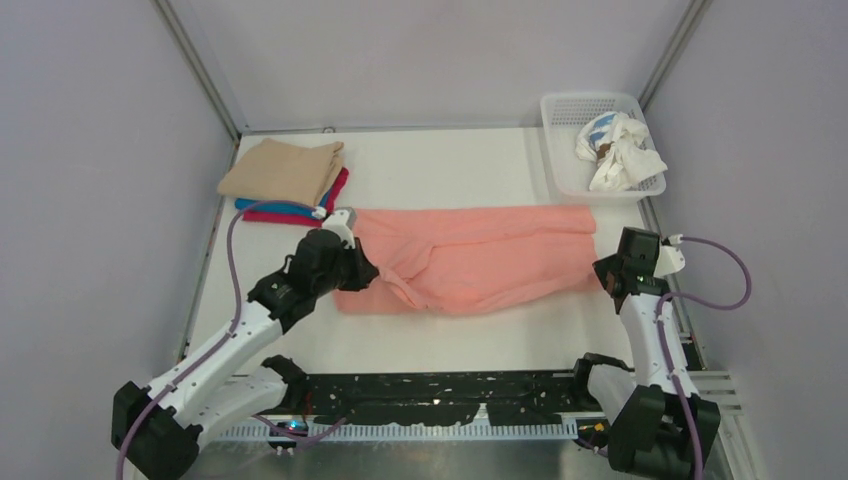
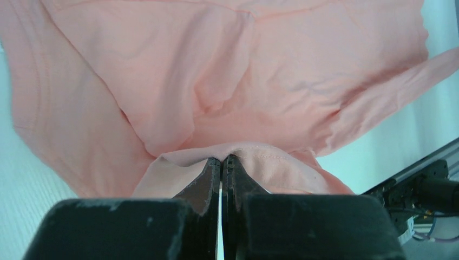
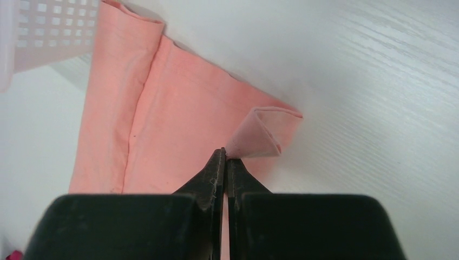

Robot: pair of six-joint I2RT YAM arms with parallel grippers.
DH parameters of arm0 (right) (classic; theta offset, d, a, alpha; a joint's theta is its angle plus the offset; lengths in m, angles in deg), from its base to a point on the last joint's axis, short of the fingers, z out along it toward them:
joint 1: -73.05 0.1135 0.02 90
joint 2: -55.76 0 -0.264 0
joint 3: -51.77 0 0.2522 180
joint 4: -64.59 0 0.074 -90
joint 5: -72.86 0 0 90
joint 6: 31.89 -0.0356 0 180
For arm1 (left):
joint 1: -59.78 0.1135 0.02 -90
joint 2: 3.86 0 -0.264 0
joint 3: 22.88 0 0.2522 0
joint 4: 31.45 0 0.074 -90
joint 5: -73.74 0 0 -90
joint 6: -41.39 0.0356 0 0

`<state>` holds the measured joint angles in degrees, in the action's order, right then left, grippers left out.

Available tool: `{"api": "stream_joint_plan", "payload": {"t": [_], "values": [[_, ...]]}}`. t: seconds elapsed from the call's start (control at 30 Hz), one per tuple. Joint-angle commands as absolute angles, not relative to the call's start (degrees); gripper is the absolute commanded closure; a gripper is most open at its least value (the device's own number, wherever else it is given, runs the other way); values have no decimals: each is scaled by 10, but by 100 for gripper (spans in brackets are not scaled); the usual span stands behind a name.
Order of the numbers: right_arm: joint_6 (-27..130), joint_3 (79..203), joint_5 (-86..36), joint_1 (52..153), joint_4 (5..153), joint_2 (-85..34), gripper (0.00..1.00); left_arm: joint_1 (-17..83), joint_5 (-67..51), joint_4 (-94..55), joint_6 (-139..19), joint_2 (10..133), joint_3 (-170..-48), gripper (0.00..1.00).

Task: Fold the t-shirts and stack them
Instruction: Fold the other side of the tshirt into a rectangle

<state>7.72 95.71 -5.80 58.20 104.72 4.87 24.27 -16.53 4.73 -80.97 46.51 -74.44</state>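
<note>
The salmon-pink t-shirt (image 1: 480, 258) lies stretched sideways across the middle of the table, partly folded lengthwise and bunched near its left end. My left gripper (image 1: 360, 272) is at that left end, shut on a hem fold of the shirt (image 2: 270, 162), jaws pressed together (image 2: 223, 157). At the right end my right gripper (image 1: 604, 276) is shut (image 3: 224, 153) on a small turned-up corner of the shirt (image 3: 265, 135). Folded t-shirts are stacked at the back left: tan (image 1: 285, 168) on top, bright blue (image 1: 268, 207) and magenta (image 1: 338, 188) beneath.
A white plastic basket (image 1: 553, 160) holding crumpled white cloth (image 1: 620, 152) stands at the back right, its mesh wall (image 3: 48, 32) close to the shirt's far right end. Grey walls enclose the table on three sides. A black rail (image 1: 430, 388) runs along the near edge.
</note>
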Motion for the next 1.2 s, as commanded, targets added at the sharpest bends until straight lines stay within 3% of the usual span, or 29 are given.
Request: {"api": "stream_joint_plan", "payload": {"t": [0.0, 0.47, 1.17], "values": [[72, 1012, -76, 580, 989, 2, 95, 297, -118, -2, -804, 492, -784, 100], [99, 1101, -106, 583, 949, -155, 94, 352, -138, -15, -750, 609, -884, 100], [72, 1155, -68, 618, 892, -276, 94, 389, -137, -50, -735, 760, -970, 100]]}}
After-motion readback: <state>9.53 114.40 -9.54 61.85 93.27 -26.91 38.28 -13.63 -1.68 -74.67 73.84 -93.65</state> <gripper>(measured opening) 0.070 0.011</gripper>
